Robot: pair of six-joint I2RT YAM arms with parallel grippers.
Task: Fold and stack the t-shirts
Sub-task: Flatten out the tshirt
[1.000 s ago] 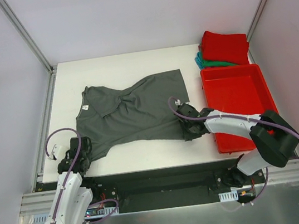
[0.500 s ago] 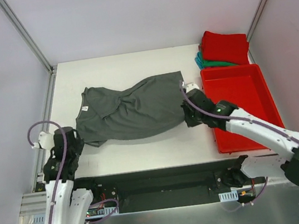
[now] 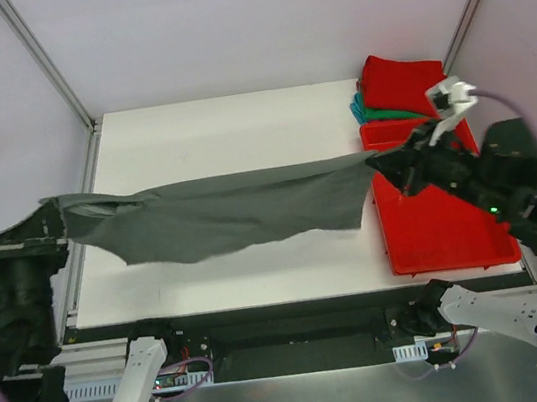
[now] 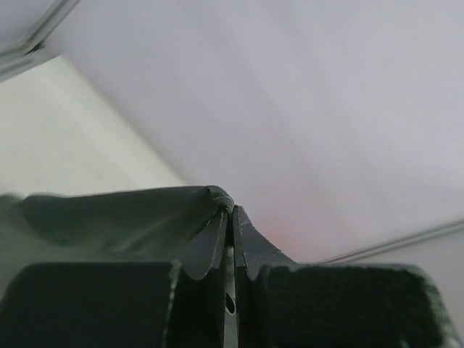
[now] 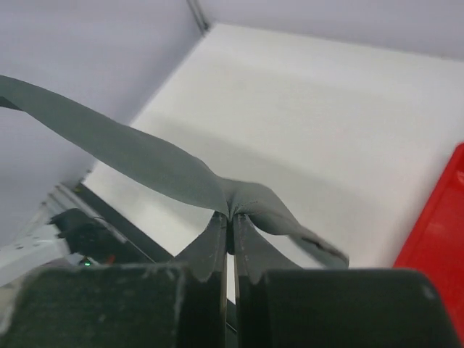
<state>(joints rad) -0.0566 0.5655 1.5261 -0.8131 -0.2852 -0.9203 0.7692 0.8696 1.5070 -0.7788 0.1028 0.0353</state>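
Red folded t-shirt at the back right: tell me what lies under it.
A teal-green folded t-shirt lies under the red t-shirt; only its left and front edges stick out. The rest of it, and anything further beneath, is covered by the red cloth.

White table (image 3: 228, 131); red tray (image 3: 446, 235) on right edge, folded teal-green t-shirt (image 3: 364, 109) behind

Grey t-shirt (image 3: 221, 218) aloft, taut; red-on-teal folded stack (image 3: 403, 85)
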